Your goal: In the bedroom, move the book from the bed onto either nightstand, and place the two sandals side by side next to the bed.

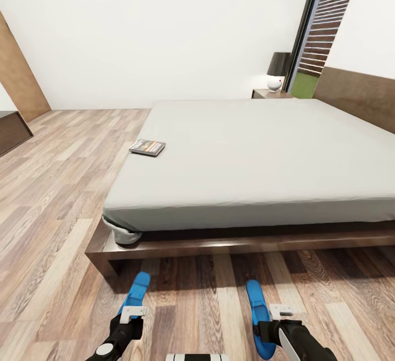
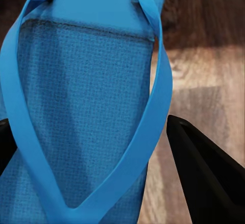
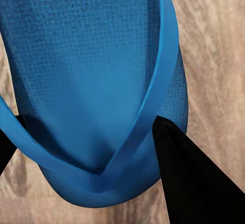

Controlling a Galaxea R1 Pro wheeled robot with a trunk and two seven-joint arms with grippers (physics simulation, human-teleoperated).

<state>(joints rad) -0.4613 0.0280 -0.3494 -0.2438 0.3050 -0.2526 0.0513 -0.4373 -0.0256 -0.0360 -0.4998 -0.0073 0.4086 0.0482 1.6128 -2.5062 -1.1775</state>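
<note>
The book (image 1: 147, 147) lies flat near the left edge of the bed's (image 1: 258, 152) pale-grey mattress. One nightstand (image 1: 270, 94) stands at the far side of the bed, by the window. Two blue sandals lie at a slight angle to each other over the wood floor in front of the bed frame, toes pointing away from it. My left gripper (image 1: 130, 317) is shut on the left sandal (image 1: 136, 291) (image 2: 87, 81), one black finger (image 2: 204, 173) against its strap. My right gripper (image 1: 272, 320) is shut on the right sandal (image 1: 257, 306) (image 3: 92, 71), with a finger (image 3: 194, 178) overlapping its edge.
A black lamp (image 1: 278, 65) and a small white object (image 1: 274, 83) sit on the nightstand. The dark bed frame (image 1: 181, 248) juts out low just beyond the sandals. A long low dark cabinet (image 1: 12, 130) and a brown door (image 1: 19, 75) stand at the left. Open floor lies left of the bed.
</note>
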